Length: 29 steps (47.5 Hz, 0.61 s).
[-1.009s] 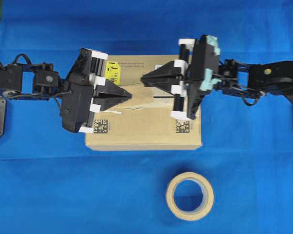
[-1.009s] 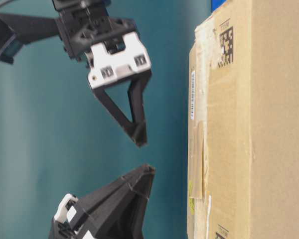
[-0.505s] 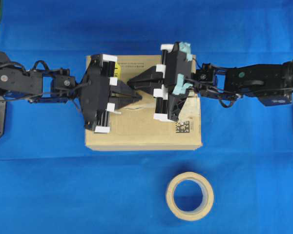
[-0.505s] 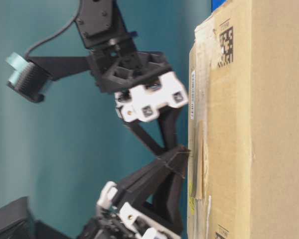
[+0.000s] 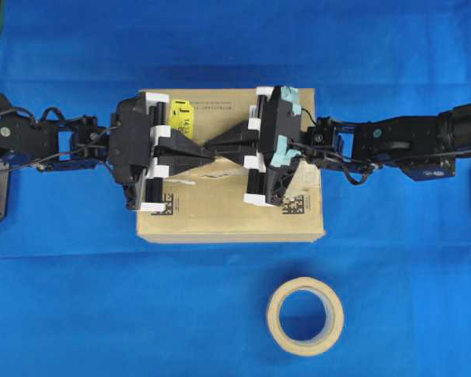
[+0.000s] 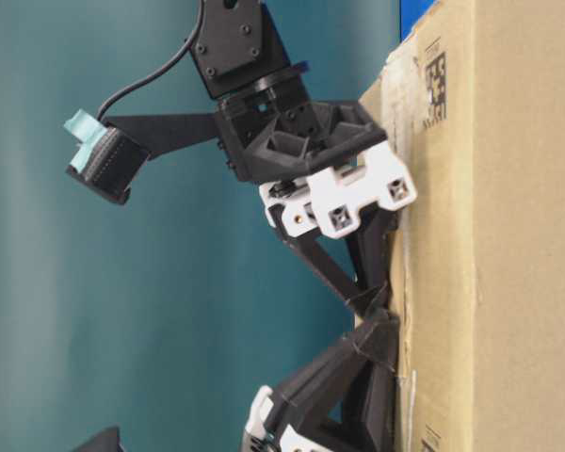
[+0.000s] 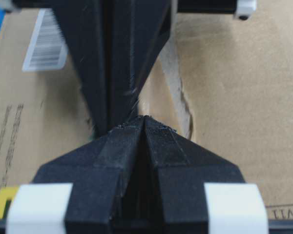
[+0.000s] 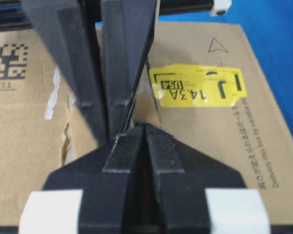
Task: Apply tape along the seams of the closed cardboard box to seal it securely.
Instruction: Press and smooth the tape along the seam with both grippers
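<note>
The cardboard box (image 5: 231,216) lies flat on the blue desk (image 5: 78,298), its top seam mostly hidden under both arms. The left pincer (image 5: 212,154) and right pincer (image 5: 206,146), each clenched on nothing, meet tip to tip on the box top near the yellow sticker (image 5: 182,116). A tape roll (image 5: 305,316) lies apart in front.

From straight overhead we look down on the whole brown rectangular cardboard box (image 5: 231,200). Our table-level view sits close beside it, turned sideways. The 2 wrist cameras look along their own black closed fingers, facing each other, sharing the box top (image 7: 234,97).
</note>
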Each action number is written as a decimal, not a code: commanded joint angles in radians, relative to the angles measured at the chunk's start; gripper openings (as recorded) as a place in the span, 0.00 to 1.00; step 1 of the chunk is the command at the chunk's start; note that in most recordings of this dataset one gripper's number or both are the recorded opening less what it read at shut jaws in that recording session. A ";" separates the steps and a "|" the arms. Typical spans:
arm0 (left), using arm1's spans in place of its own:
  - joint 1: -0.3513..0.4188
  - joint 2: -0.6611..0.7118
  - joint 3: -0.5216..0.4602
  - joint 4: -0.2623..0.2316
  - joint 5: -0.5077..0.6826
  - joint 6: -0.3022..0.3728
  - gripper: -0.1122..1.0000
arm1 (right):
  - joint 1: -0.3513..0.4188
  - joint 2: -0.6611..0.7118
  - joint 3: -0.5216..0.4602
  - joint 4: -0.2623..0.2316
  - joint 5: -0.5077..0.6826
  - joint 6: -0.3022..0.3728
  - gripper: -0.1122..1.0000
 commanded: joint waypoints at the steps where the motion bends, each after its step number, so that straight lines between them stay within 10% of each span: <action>1: 0.017 -0.005 0.017 -0.038 -0.002 -0.002 0.10 | 0.021 -0.012 0.009 0.009 0.006 0.002 0.10; 29: 0.021 -0.003 0.140 -0.175 -0.008 -0.003 0.10 | 0.025 -0.084 0.181 0.097 -0.023 0.002 0.10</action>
